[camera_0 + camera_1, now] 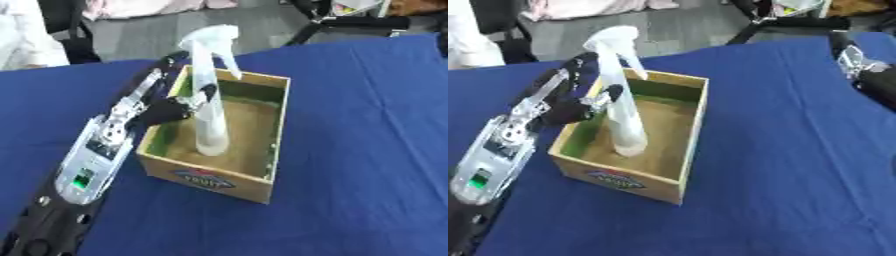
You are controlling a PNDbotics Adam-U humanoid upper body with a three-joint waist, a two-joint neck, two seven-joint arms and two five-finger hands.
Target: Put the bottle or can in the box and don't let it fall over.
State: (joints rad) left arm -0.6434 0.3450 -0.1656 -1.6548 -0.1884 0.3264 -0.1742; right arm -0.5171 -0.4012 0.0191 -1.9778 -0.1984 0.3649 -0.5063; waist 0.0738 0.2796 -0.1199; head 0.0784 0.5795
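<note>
Left hand (171, 107), reaching over the box's (249, 187) left wall, has its fingers open on either side of the bottle (208, 120) mid-body. Bottle stands upright inside the box, base on its floor near the middle, long axis vertical. Right hand (868, 70) idles well right of the box; cannot tell its fingers.
</note>
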